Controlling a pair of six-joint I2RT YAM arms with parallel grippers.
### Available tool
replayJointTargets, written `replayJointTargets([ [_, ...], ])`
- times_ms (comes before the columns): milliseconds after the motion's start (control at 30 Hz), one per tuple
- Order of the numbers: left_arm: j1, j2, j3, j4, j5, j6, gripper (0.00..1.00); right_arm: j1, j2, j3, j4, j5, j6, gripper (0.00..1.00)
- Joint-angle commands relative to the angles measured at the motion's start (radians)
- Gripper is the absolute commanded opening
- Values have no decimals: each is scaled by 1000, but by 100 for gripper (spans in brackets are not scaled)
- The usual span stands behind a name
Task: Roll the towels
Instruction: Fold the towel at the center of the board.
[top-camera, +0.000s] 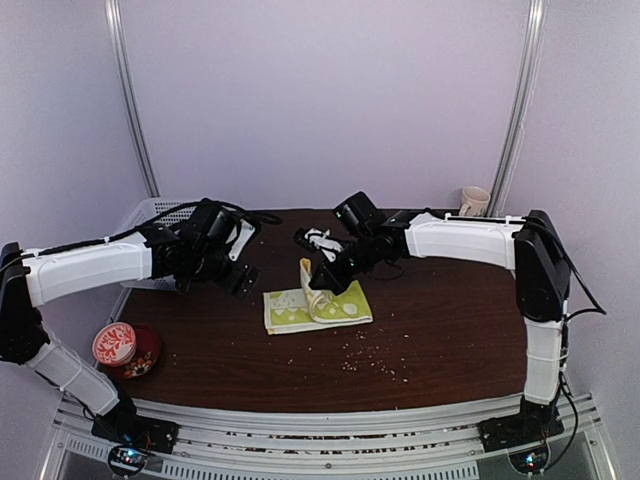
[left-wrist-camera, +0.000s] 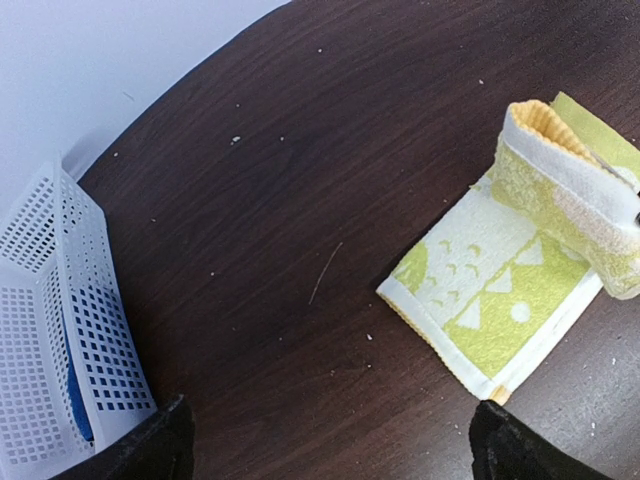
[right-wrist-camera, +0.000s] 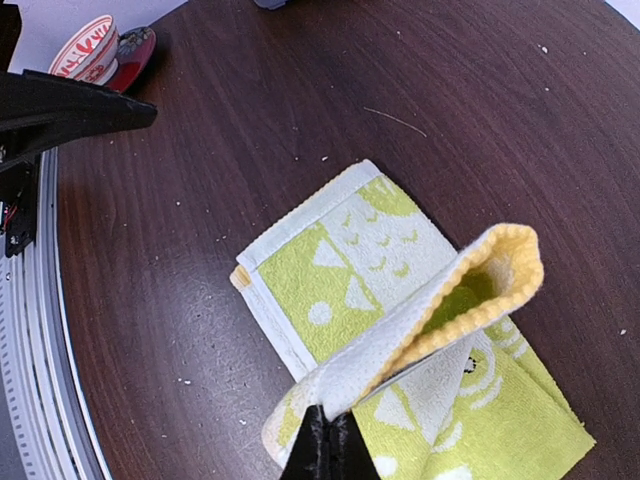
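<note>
The right gripper (right-wrist-camera: 328, 445) is clamped on a raised fold of the yellow-green towel (right-wrist-camera: 345, 270), the rest spread flat on the table (right-wrist-camera: 200, 150). The left gripper (left-wrist-camera: 335, 445) is held nearby with jaws spread wide, empty. A blue patch (left-wrist-camera: 80, 412) is barely glimpsed through the basket (left-wrist-camera: 60, 300) wall, unidentifiable.

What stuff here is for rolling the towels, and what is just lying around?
For the job: yellow-green towel, one fold pinched in the shut right gripper; open left gripper; maybe the blue thing, too hidden to tell.

Just lying about: white basket holding it, red-and-white cup, pale mug, crumbs.
</note>
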Motion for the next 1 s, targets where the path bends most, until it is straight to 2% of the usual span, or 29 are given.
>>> replayJointTargets([
  [0, 8, -27, -5, 40, 3, -9, 98, 7, 17, 30, 56, 21, 18, 0],
  [400, 7, -27, -4, 39, 3, -9, 98, 6, -12, -14, 178, 61, 75, 0],
  [867, 7, -24, -3, 40, 9, -7, 98, 31, 21, -43, 199, 38, 75, 0],
  [933, 8, -24, -3, 40, 10, -8, 98, 36, 34, -40, 208, 24, 79, 10],
  [967, 8, -24, -3, 40, 11, -7, 98, 39, 41, -36, 209, 12, 80, 20],
])
